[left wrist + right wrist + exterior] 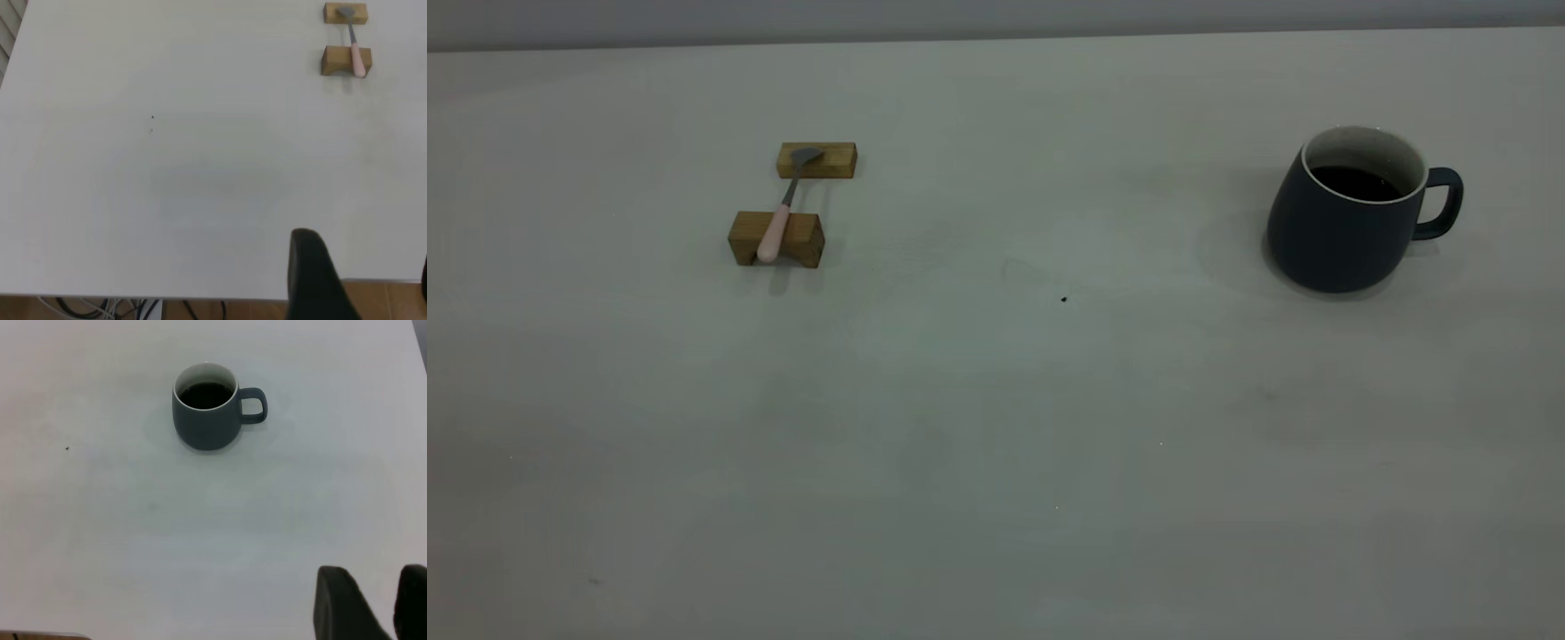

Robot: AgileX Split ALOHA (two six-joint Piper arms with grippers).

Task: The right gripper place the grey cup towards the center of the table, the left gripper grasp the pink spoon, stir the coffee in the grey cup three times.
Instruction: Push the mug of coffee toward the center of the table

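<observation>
The grey cup (1334, 240) stands upright at the right of the table (996, 400), handle pointing right, with dark coffee (1356, 182) inside. The pink spoon (778, 227) lies at the left, bridging two wooden blocks, bowl on the far one. Neither arm shows in the exterior view. In the left wrist view my left gripper (365, 250) is open over the near table edge, far from the pink spoon (357, 57). In the right wrist view my right gripper (373, 569) holds nothing, a gap showing between its fingers, well short of the grey cup (203, 430) and coffee (205, 395).
Two brown wooden blocks (807, 236) (838, 161) carry the spoon. A tiny dark speck (1064, 300) marks the table's middle. The left wrist view shows the table's near edge with wooden floor (380, 300) and cables (100, 310) below.
</observation>
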